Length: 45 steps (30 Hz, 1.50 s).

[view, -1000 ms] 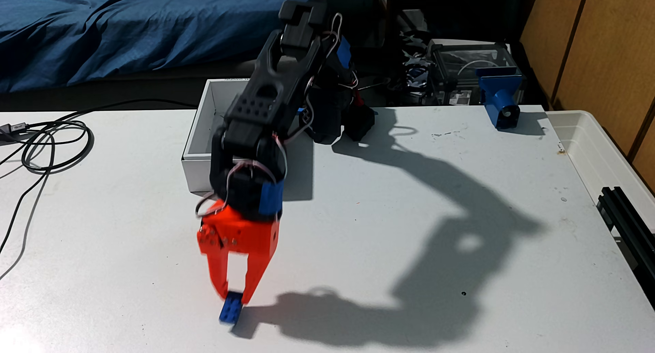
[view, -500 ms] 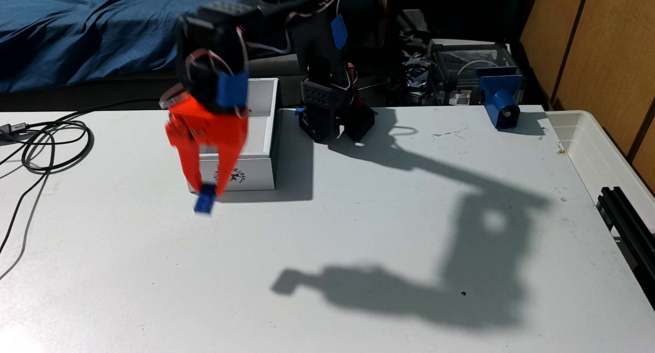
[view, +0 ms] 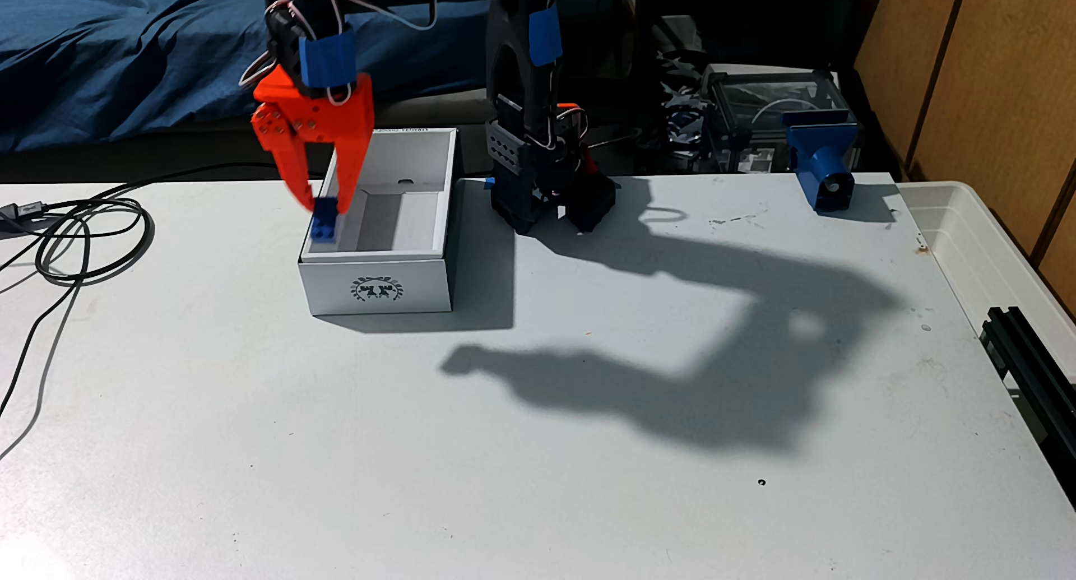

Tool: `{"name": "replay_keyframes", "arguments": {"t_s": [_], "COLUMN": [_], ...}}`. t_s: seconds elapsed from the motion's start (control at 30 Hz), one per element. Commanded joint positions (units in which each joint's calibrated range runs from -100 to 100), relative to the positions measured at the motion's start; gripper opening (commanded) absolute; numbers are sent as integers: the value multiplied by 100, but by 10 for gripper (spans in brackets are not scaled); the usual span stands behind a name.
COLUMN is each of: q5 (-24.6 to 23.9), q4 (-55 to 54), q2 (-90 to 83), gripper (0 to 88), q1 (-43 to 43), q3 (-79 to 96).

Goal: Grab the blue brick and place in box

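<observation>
In the fixed view my orange gripper (view: 326,206) hangs from the black arm and points down, shut on the blue brick (view: 325,221). The brick dangles from the fingertips over the left wall of the box (view: 377,289), near its front left corner. The box is white cardboard, open on top, with a dark wreath emblem on the short side facing the camera. Its inside is bare where it shows.
The arm's black base (view: 544,199) stands just right of the box. Black cables (view: 75,236) coil at the table's left. A blue printed block (view: 824,164) sits at the back right, a translucent tub (view: 990,248) beyond the right edge. A blue blanket (view: 116,50) lies behind.
The gripper has lifted the brick off the table near the front and carried it back and up, from in front of the box to over its left wall. The arm's shadow shifted too.
</observation>
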Motion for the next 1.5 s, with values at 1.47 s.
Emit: {"name": "replay_keyframes", "arguments": {"t_s": [1.47], "q5": [1056], "q4": [-1181], "q2": [-3506], "gripper": [262], "q1": [-968], "q3": [2832]}}
